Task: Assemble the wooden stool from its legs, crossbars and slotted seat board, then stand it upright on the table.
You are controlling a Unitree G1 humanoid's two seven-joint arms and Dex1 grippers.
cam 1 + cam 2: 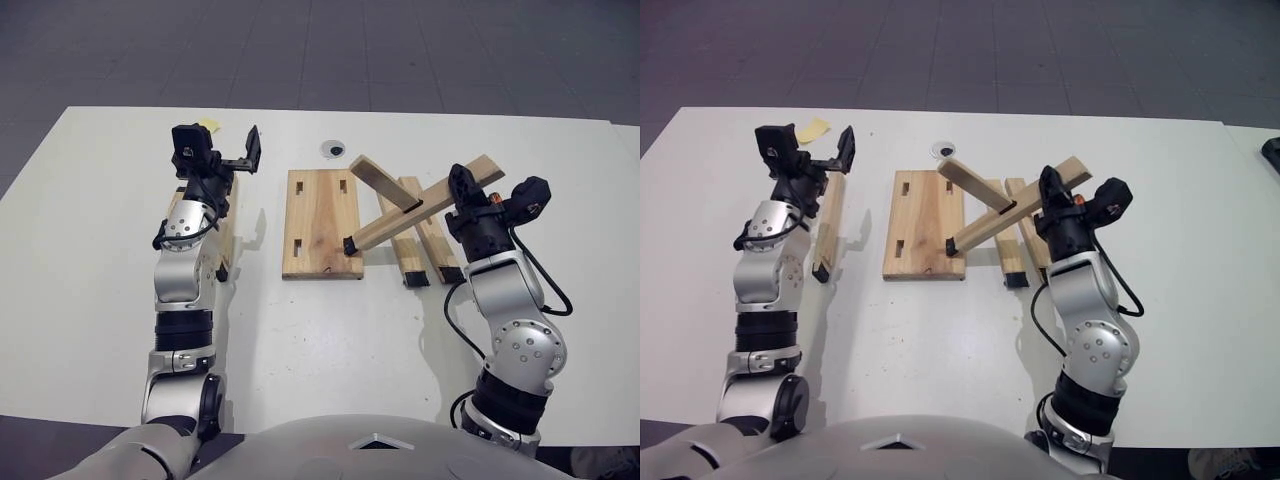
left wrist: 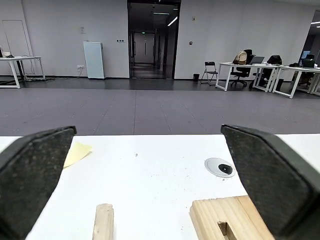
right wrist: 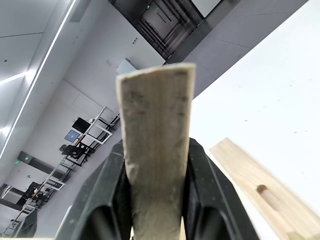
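The slotted seat board [image 1: 322, 222] lies flat mid-bench [image 1: 100, 260]. A leg [image 1: 385, 225] slants over its 3 o'clock edge, black foot on the board, its far end clamped in the right hand [image 1: 465, 190]. The right wrist view shows both fingers [image 3: 107, 195] pressed against its faces. At 10 o'clock the left hand [image 1: 218, 150] hovers, fingers [image 2: 30, 175] wide apart, over another leg [image 2: 104, 224].

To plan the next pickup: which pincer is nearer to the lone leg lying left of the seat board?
Left. The left pincer, open, is by the far end of that leg. The right pincer is across the seat board, shut on another leg.
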